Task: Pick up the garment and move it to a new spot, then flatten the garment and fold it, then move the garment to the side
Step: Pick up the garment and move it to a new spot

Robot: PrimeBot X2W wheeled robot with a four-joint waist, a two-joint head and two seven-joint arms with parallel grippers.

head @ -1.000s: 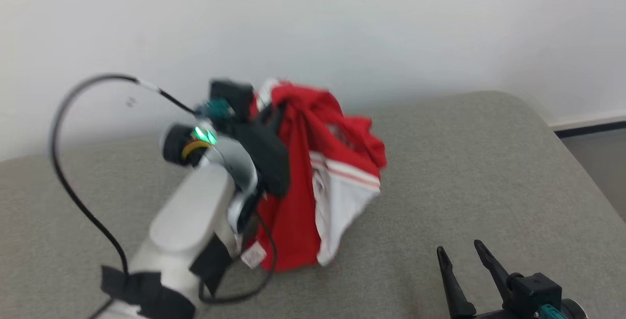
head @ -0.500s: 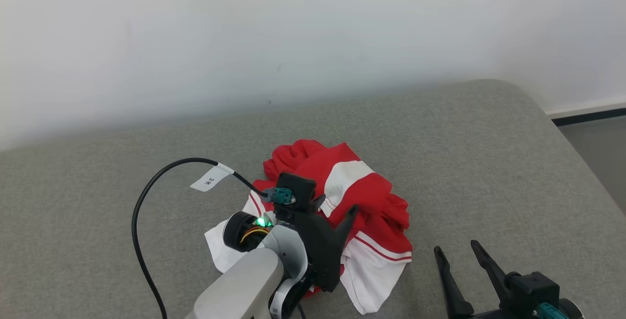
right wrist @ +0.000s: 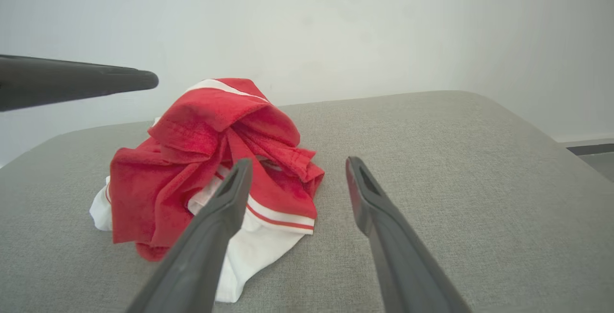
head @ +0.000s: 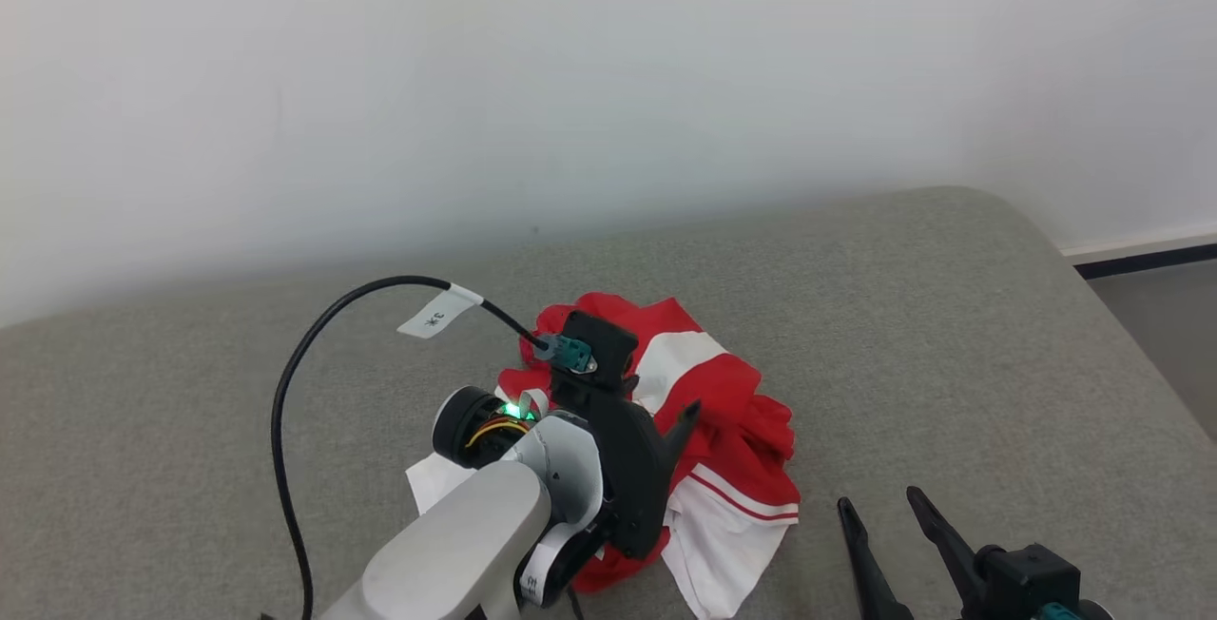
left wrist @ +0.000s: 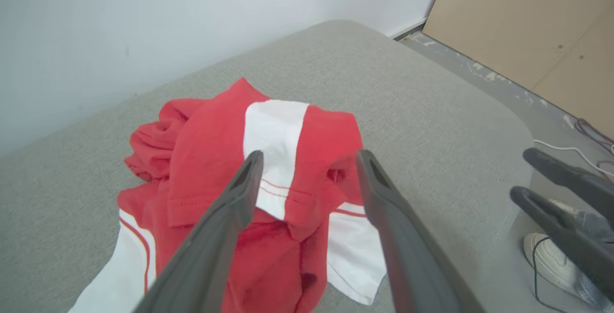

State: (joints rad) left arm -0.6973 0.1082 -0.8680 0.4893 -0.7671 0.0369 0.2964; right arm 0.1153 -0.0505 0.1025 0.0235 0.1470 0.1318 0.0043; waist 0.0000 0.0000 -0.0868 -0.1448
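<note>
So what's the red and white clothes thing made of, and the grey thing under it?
The garment looks like soft matte knit cloth, probably cotton: it crumples in limp folds, with stitched hems. The grey surface seems a padded cushion in coarse woven fabric: flecked weave, rounded edge.

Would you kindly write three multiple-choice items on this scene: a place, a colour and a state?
1. Where does the garment lie? A. on the grey padded surface B. on the floor C. in a basket
2. What colours is the garment? A. blue and yellow B. red and white C. all black
3. How is the left gripper? A. shut on the garment B. open over the garment C. shut and empty
Answers: 1 A, it sits crumpled on the surface; 2 B, red cloth with white panels; 3 B, its fingers stand apart, pinching nothing.
</note>
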